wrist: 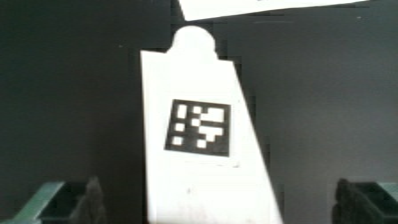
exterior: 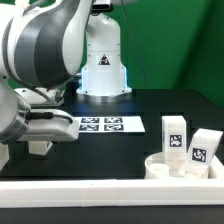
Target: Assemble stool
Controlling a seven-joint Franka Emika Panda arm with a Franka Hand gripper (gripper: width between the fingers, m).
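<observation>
In the wrist view a white stool leg lies flat on the black table, its black-and-white tag facing up and its rounded peg end pointing away. My gripper is open, with one dark finger on each side of the leg and a gap between them and it. In the exterior view the gripper hangs low over the table at that view's left, and the arm hides all but the end of that leg. One more leg stands upright and another leans by the round seat disc at the exterior view's right.
The marker board lies flat mid-table, and its corner shows just beyond the leg's peg end. A long white border rail runs along the table's near edge. The robot base stands behind.
</observation>
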